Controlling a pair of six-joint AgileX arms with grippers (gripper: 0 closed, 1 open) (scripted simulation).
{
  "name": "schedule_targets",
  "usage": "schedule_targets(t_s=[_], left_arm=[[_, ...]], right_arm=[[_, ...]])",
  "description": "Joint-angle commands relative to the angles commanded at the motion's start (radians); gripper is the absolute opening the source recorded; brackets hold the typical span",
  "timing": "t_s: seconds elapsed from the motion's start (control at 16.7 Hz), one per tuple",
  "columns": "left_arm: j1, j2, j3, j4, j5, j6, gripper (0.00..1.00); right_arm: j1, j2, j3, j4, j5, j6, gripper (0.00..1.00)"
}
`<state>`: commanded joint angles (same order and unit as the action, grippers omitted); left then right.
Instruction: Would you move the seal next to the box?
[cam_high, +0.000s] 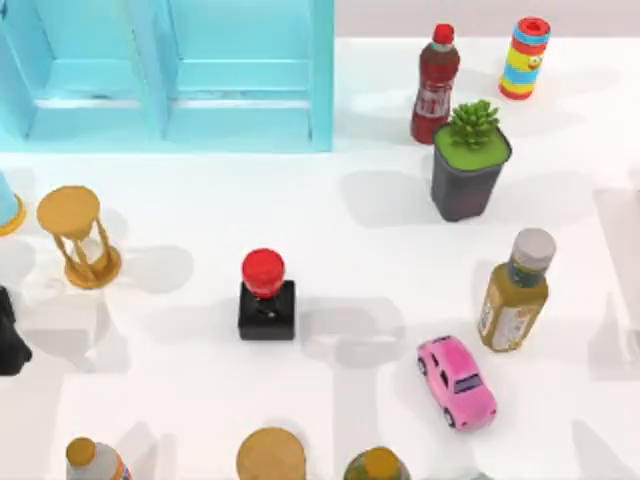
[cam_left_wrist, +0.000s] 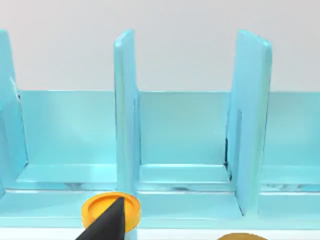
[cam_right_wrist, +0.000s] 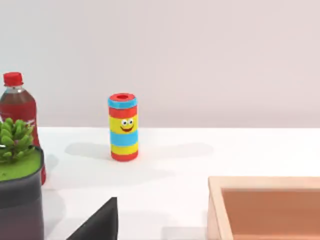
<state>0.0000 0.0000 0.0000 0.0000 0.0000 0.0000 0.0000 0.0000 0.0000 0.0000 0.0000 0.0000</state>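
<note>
Seal (cam_high: 266, 297) is standing upright approx mid-counter (cam_high: 380, 260), black block base down, red knob up, nothing touching it. Hourglass (cam_high: 78, 237) is sitting well apart toward the left edge; pink toy car (cam_high: 456, 382) is sitting w/ an olive bottle (cam_high: 515, 291) toward the right edge. Blue shelf unit (cam_high: 170, 75) is occupying the far left corner. Wooden box (cam_right_wrist: 265, 207) is showing in the right wrist view, w/ a striped smiley can (cam_right_wrist: 123, 127) standing farther off. Dark red bottle (cam_high: 435, 84) is standing just beside a potted succulent (cam_high: 470, 160). Pincer states: can't tell for either arm.
</note>
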Motion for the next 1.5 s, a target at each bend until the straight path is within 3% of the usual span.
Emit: schedule_targets(t_s=[0.3, 0.6, 1.5], left_arm=[[0.000, 0.000, 0.000, 0.000, 0.000, 0.000, 1.00], [0.000, 0.000, 0.000, 0.000, 0.000, 0.000, 1.00], [0.000, 0.000, 0.000, 0.000, 0.000, 0.000, 1.00]], right_arm=[[0.020, 0.053, 0.053, -0.033, 0.003, 0.020, 1.00], [0.119, 0.315, 0.320, -0.196, 0.020, 0.120, 1.00], [0.640, 1.707, 1.755, -1.060, 0.114, 0.648, 1.00]])
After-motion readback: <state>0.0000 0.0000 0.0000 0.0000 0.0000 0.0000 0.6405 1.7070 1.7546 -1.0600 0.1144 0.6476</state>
